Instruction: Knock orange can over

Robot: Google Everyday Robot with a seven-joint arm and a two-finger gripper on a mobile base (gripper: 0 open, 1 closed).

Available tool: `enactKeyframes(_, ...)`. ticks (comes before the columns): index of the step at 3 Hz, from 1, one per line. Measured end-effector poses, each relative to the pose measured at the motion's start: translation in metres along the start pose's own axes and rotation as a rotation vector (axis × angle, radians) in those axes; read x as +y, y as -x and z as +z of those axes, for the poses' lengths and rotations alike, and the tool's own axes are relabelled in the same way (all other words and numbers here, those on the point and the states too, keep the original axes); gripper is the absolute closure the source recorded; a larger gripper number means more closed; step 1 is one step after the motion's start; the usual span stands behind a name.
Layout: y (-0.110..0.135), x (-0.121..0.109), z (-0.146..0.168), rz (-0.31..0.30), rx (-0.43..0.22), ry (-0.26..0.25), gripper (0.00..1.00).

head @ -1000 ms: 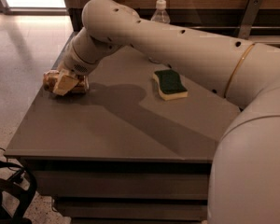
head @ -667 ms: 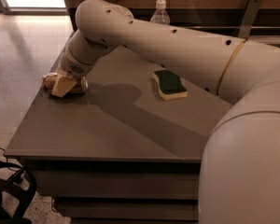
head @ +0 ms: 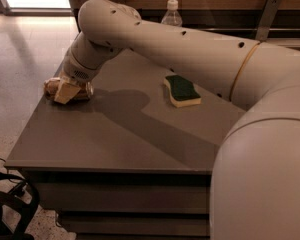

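Note:
The orange can (head: 50, 87) is at the table's left edge and looks to be lying on its side, partly hidden by my gripper. My gripper (head: 66, 91) is low over the can and touches or covers its right part. The arm reaches in from the right across the grey table (head: 115, 144).
A green and yellow sponge (head: 182, 90) lies right of the middle of the table. A clear water bottle (head: 171, 14) with a white cap stands behind the arm at the back. The table drops off left of the can. A black object (head: 10, 209) is at the lower left.
The arm's elbow has swung a little to the left and the gripper has shifted slightly left over the can. The sponge has not moved.

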State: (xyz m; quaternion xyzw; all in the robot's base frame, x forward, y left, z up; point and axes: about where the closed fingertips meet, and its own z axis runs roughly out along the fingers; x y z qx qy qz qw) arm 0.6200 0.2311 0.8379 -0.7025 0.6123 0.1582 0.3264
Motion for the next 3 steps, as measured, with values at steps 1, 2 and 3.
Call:
enactKeyframes(1, 0.0007, 0.0014, 0.0018, -0.002, 0.000, 0.004, 0.26)
enactKeyframes(2, 0.0015, 0.0030, 0.0040, -0.003, 0.000, 0.008, 0.00)
enactKeyframes(3, 0.0015, 0.0030, 0.0040, -0.003, 0.000, 0.008, 0.00)
